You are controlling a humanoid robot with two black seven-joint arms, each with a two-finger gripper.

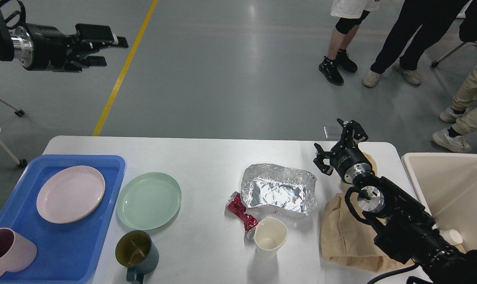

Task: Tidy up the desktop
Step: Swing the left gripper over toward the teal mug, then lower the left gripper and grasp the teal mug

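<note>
Jaws: right gripper [338, 148] spread wide, empty; left gripper [104, 47] parted, empty, raised off desktop [207, 157] | foil tray [278, 189] just left-below right jaws | risk: descending fingers crush thin foil or snag brown paper bag [347, 232].

Smooth white desktop [207, 157], crinkled shiny foil tray [278, 190], seemingly matt brown paper bag [347, 232].

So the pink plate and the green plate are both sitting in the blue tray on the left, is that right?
Not quite. The head view shows only the pink plate in the blue tray; the green plate lies beside the tray, directly on the desktop.
</note>
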